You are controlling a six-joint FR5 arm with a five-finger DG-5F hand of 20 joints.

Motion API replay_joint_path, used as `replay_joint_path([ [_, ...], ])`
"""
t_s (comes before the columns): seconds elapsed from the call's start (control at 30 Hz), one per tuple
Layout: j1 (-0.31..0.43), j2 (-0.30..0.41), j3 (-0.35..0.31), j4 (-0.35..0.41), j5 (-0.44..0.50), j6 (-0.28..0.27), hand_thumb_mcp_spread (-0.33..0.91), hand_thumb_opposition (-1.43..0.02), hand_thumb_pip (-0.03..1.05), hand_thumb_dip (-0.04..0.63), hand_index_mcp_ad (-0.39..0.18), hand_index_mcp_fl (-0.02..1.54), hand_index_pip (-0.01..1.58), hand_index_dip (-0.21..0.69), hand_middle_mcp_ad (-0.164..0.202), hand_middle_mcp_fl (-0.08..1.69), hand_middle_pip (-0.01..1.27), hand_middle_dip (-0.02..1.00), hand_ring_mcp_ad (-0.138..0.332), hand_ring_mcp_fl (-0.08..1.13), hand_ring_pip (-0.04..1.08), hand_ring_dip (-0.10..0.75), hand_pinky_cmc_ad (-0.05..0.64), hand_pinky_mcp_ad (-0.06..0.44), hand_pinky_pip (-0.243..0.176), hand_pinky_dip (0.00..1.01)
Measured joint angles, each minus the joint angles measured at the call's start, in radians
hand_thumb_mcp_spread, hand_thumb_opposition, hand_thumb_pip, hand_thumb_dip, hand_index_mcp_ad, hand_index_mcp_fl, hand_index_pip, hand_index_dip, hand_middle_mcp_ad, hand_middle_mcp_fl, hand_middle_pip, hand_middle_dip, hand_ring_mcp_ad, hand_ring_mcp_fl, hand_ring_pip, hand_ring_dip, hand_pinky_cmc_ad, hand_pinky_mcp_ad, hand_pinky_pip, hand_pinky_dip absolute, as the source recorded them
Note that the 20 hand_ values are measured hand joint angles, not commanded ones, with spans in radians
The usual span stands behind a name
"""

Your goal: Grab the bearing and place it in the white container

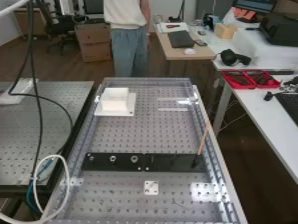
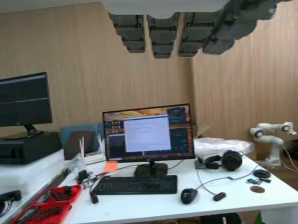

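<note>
In the high view, small metal ring-like parts, one of them a bearing [image 1: 134, 159], sit in a row on the left part of a black strip [image 1: 173, 162] lying across the perforated bench [image 1: 123, 137]. Farther back on the left stands the white container [image 1: 115, 99], on a flat white base. The wrist view has my hand [image 2: 163, 35] with its dark grey fingers straight and relaxed, holding nothing, before a wall and a desk.
A thin wooden stick [image 1: 202, 141] rises from the strip's right end. Nearer lies a small white plate [image 1: 151, 188]. Cables [image 1: 40, 120] hang at the left. A person stands behind the bench's far end. Red trays [image 1: 249, 79] lie on the right-hand desk.
</note>
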Motion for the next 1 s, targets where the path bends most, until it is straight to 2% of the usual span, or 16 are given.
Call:
replay_joint_path([
  [0.07,-0.002,0.0,0.0,0.0,0.0,0.001,0.0,0.0,0.01,0.007,0.002,0.02,0.01,0.01,0.075,0.01,0.02,0.02,0.068,0.0,0.03,0.016,0.063,0.054,-0.01,0.01],
  [0.1,-0.003,0.0,0.0,0.0,0.0,0.002,0.0,0.0,0.01,0.007,0.009,0.02,0.01,0.01,0.075,0.01,0.02,0.02,0.065,0.0,0.01,0.016,0.047,0.037,-0.01,0.01],
  [0.17,-0.004,-0.001,0.0,0.001,-0.001,0.004,0.01,-0.02,0.02,0.0,0.024,0.01,0.01,0.01,0.059,0.01,0.02,0.02,0.07,0.0,0.02,0.016,0.047,0.031,-0.01,0.02],
  [0.23,-0.004,-0.001,0.0,0.001,-0.002,0.003,0.12,-0.18,0.2,0.019,0.023,0.01,0.01,0.01,0.059,0.0,0.04,0.03,0.07,0.0,0.02,0.019,0.047,0.047,-0.01,0.06],
  [0.27,-0.005,-0.001,-0.001,0.002,-0.003,0.004,0.19,-0.25,0.28,0.037,0.023,0.01,0.02,0.01,0.059,0.01,0.06,0.04,0.066,0.0,0.03,0.017,0.084,0.086,-0.01,0.09],
  [0.3,-0.006,-0.002,-0.001,0.003,-0.003,0.006,0.23,-0.34,0.29,0.038,0.023,0.01,0.02,0.012,0.058,0.01,0.07,0.05,0.065,0.0,0.02,0.021,0.113,0.108,-0.012,0.11],
  [0.33,-0.007,-0.002,-0.001,0.003,-0.004,0.008,0.24,-0.42,0.29,0.038,0.023,0.01,0.03,0.012,0.061,0.0,0.09,0.06,0.077,0.0,0.04,0.026,0.164,0.145,-0.028,0.13],
  [0.4,-0.008,-0.003,-0.003,0.004,-0.004,0.01,0.24,-0.54,0.29,0.037,0.021,0.01,0.04,0.014,0.061,0.0,0.09,0.08,0.106,0.0,0.08,0.038,0.251,0.223,-0.03,0.17],
  [0.43,-0.008,-0.003,-0.003,0.005,-0.004,0.01,0.25,-0.57,0.29,0.037,0.019,0.02,0.05,0.014,0.061,0.01,0.1,0.1,0.124,0.0,0.07,0.044,0.274,0.244,-0.04,0.18],
  [0.53,-0.008,-0.003,-0.005,0.008,-0.005,0.012,0.25,-0.62,0.31,0.037,0.019,0.01,0.05,0.021,0.058,0.0,0.11,0.11,0.136,0.0,0.07,0.059,0.337,0.281,-0.065,0.23],
  [0.57,-0.009,-0.003,-0.006,0.01,-0.005,0.012,0.25,-0.64,0.31,0.037,0.012,0.01,0.06,0.033,0.058,0.0,0.1,0.13,0.147,0.0,0.07,0.065,0.347,0.278,-0.075,0.23],
  [0.63,-0.009,-0.003,-0.01,0.012,-0.004,0.014,0.25,-0.65,0.32,0.037,0.012,0.02,0.07,0.035,0.058,0.01,0.12,0.14,0.152,0.0,0.07,0.075,0.384,0.295,-0.075,0.25],
  [0.7,-0.008,-0.003,-0.016,0.016,0.001,0.013,0.25,-0.67,0.32,0.035,0.012,0.02,0.07,0.035,0.061,0.01,0.13,0.14,0.171,0.0,0.09,0.075,0.401,0.311,-0.075,0.25],
  [0.73,-0.008,-0.003,-0.019,0.018,0.004,0.012,0.25,-0.67,0.32,0.037,0.012,0.02,0.07,0.035,0.061,0.01,0.13,0.14,0.173,0.0,0.09,0.075,0.396,0.309,-0.073,0.26],
  [0.77,-0.008,-0.003,-0.024,0.021,0.007,0.012,0.24,-0.68,0.32,0.037,0.012,0.02,0.07,0.035,0.058,0.01,0.13,0.14,0.173,0.0,0.09,0.075,0.408,0.314,-0.089,0.26],
  [1.0,-0.001,-0.002,-0.071,0.061,0.034,0.007,0.24,-0.69,0.32,0.038,0.012,0.02,0.07,0.031,0.058,0.01,0.13,0.14,0.171,0.0,0.08,0.072,0.433,0.332,-0.096,0.27],
])
